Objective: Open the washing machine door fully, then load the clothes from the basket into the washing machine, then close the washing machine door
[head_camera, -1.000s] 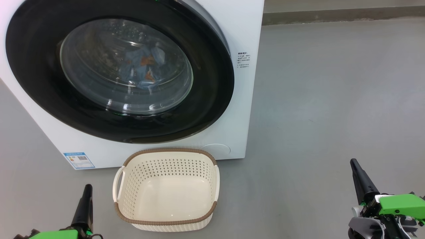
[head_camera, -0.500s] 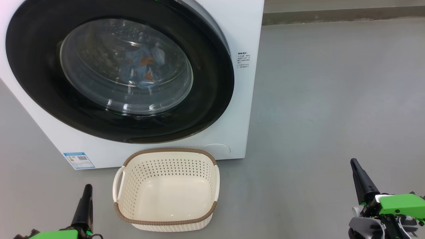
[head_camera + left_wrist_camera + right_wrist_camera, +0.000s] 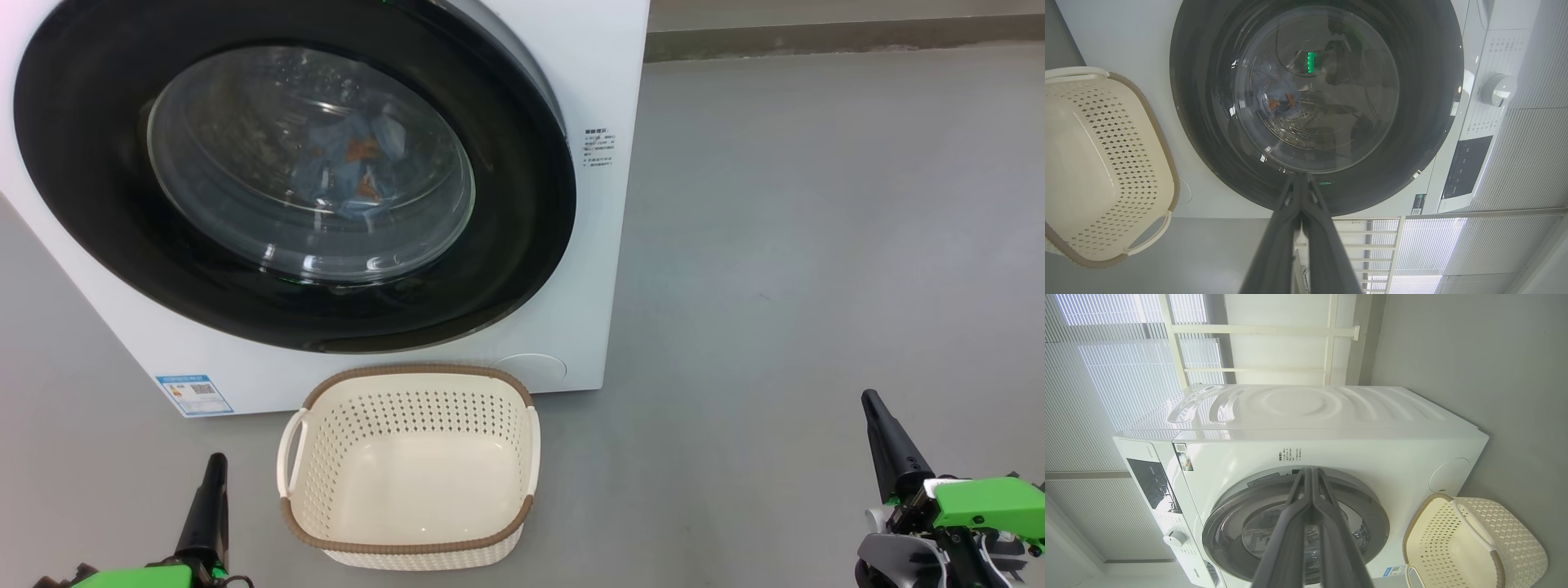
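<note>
Our left pincer (image 3: 216, 462) is hovering at the lower left of the head view with its fingers pressed together, gripping nothing. Our right pincer (image 3: 871, 399) is hovering at the lower right in the same state. We are seeing the door (image 3: 98, 204) sitting closed against the washing machine (image 3: 608, 73). The clothes (image 3: 351, 163) are lying inside the drum, showing through the door glass. The basket (image 3: 412, 545) is standing on the grey floor (image 3: 816, 245), just in front of the washing machine, between the two pincers.
</note>
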`<state>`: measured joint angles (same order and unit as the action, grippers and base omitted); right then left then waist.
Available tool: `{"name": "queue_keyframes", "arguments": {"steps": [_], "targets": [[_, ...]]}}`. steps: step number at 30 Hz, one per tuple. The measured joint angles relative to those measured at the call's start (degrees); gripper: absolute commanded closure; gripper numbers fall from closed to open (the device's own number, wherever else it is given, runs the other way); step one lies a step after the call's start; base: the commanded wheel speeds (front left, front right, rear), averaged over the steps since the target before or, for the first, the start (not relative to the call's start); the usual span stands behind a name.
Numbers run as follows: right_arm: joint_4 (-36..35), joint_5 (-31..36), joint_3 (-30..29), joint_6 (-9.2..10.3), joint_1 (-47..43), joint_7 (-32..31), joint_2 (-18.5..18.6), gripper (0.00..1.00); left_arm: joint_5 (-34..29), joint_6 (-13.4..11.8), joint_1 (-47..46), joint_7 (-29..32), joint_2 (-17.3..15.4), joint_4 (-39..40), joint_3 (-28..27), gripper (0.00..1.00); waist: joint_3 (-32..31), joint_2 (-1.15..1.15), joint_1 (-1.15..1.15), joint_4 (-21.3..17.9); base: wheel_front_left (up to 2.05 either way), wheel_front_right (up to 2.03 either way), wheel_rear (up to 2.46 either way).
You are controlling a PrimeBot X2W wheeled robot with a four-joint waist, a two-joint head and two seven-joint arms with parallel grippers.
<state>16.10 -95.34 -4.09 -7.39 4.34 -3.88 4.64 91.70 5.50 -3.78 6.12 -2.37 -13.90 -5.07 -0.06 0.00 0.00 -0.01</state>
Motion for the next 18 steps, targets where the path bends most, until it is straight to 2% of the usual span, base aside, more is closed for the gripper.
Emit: {"name": "queue_keyframes", "arguments": {"steps": [18], "targets": [[-0.01,0.0,0.13,0.0,0.0,0.2,0.11,1.0,0.0,0.0,0.0,0.0,0.0,0.0,0.0,1.0,0.0,0.0,0.0,0.0,0.0,0.0,0.0]]}}
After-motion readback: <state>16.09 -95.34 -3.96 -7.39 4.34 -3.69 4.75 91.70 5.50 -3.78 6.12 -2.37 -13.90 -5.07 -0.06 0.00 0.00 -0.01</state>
